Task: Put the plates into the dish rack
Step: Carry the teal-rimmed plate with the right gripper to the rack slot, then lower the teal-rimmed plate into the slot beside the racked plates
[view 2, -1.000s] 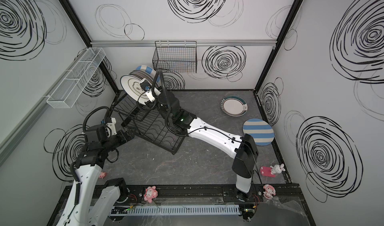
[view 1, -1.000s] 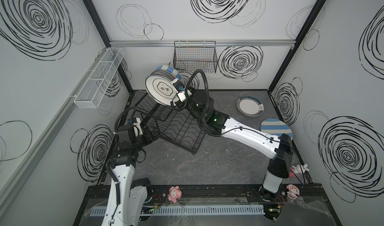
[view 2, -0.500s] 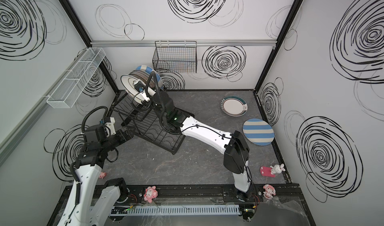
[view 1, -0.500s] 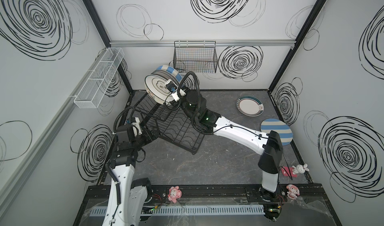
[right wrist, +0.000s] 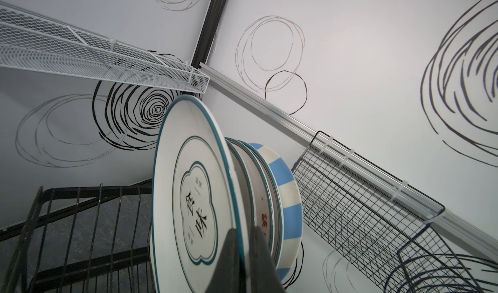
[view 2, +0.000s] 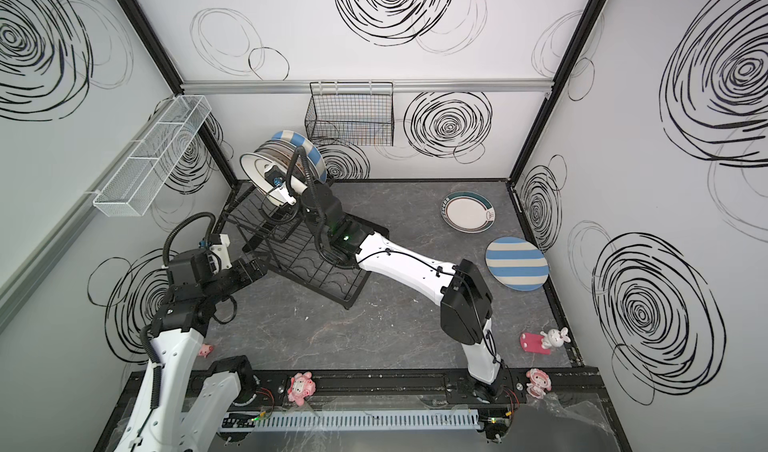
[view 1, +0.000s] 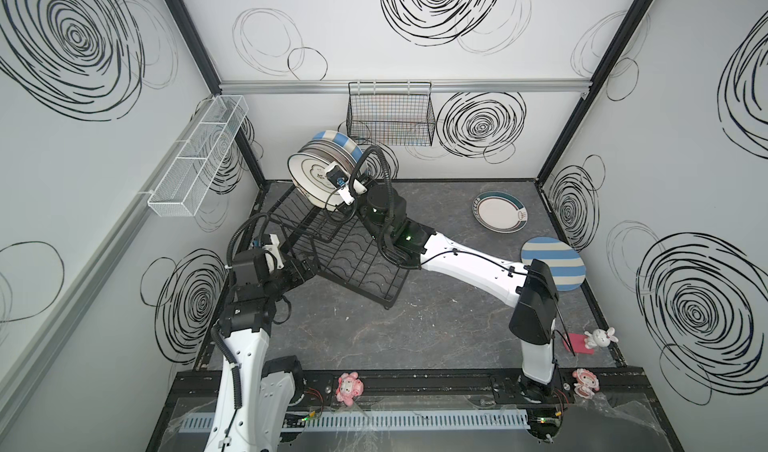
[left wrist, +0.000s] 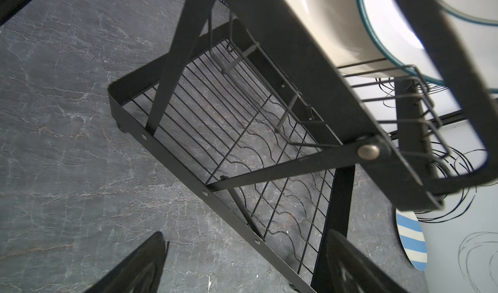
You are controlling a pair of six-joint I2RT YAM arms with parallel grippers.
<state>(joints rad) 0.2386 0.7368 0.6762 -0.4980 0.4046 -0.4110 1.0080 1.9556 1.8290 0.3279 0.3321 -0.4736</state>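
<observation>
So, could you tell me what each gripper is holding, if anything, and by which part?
The right gripper pinches the white plate with black characters by its rim, one finger on each face. The left gripper is open, holding nothing.

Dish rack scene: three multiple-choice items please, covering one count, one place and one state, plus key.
1. How many plates lie flat on the table? A) one B) two C) four
2. Where is the held plate? A) upright beside the standing plates at the dish rack's upper tier B) flat on the table C) flat on the rack's lower tier
3. The right gripper is: A) open B) shut on the held plate C) shut on a rack wire
Key: B, only the teal-bordered plate and the flat striped plate; A, it stands on edge next to them; B, it pinches the rim.
</observation>
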